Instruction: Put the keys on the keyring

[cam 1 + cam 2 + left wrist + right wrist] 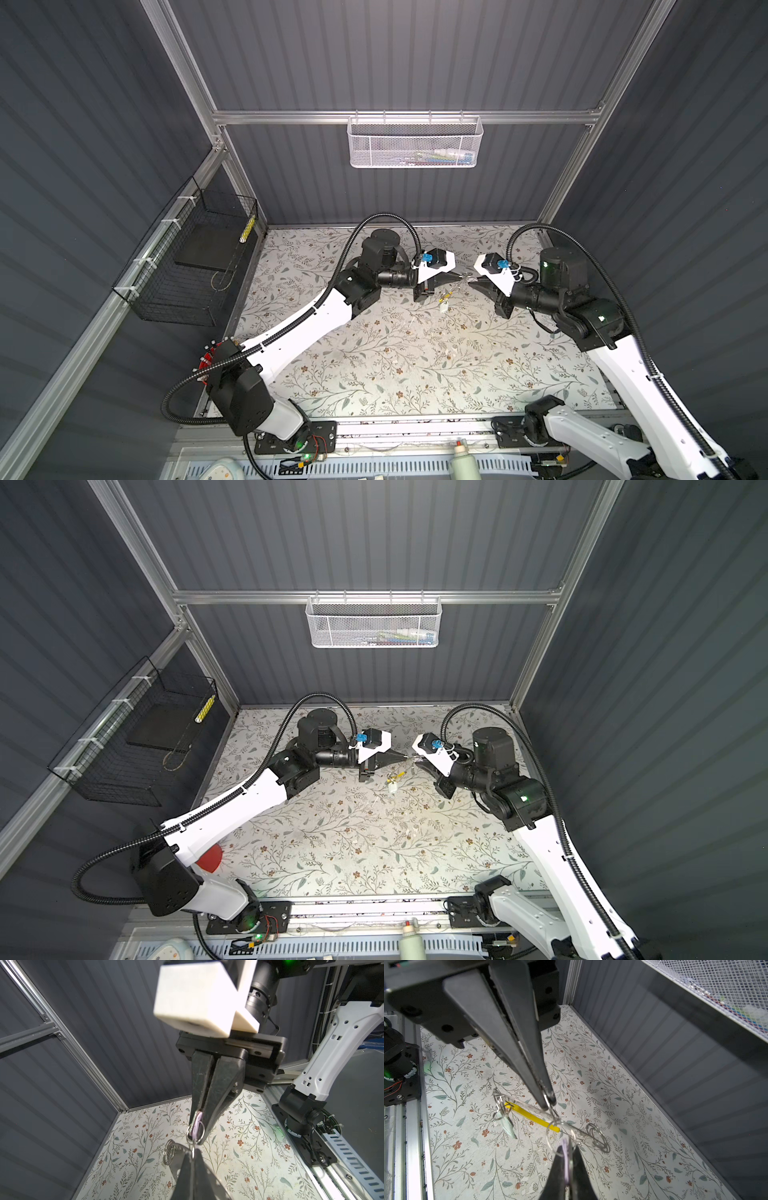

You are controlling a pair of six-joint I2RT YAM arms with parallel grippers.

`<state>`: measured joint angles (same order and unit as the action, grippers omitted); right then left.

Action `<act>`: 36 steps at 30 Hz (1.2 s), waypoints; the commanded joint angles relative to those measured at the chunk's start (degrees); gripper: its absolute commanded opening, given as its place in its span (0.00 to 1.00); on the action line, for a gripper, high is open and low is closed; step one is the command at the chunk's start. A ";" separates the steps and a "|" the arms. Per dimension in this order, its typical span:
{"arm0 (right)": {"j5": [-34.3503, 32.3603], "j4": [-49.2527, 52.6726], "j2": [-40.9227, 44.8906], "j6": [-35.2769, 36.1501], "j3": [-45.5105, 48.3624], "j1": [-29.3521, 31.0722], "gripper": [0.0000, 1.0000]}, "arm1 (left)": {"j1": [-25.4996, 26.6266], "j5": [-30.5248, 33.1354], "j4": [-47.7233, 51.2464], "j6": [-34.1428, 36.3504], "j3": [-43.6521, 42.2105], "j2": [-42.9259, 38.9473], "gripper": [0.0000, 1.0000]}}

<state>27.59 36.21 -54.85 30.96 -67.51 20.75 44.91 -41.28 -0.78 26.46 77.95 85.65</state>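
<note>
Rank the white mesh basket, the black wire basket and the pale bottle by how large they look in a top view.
1. black wire basket
2. white mesh basket
3. pale bottle, partly cut by the picture's edge

Apparent size only.

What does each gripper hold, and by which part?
The left gripper pinches a thin wire loop at its top; the right gripper pinches a lilac tab and its split ring.

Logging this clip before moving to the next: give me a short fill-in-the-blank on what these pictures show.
1. The left tool and the right tool are both ___.
2. They meet in the air above a table with a ___ pattern.
3. The keyring hanging at their tips has one bright ___ segment.
Missing words: shut; floral; yellow.
</note>
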 commanded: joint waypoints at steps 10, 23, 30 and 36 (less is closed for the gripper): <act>-3.62 -3.29 1.95 4.35 -1.79 1.39 0.00 | -0.61 1.64 6.65 2.55 2.51 0.75 0.00; -3.48 -2.49 -1.30 2.91 -4.64 1.65 0.00 | 0.16 1.73 8.23 3.78 5.10 1.56 0.00; -4.44 0.15 -3.42 3.40 -4.31 1.65 0.00 | 0.33 1.43 6.99 3.16 4.58 0.89 0.00; -4.00 -0.36 -2.79 4.19 -3.33 2.32 0.00 | 0.36 1.38 7.10 3.07 4.93 1.22 0.00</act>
<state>24.01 35.83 -58.39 34.79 -71.05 22.68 45.12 -39.35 5.37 29.39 81.69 86.54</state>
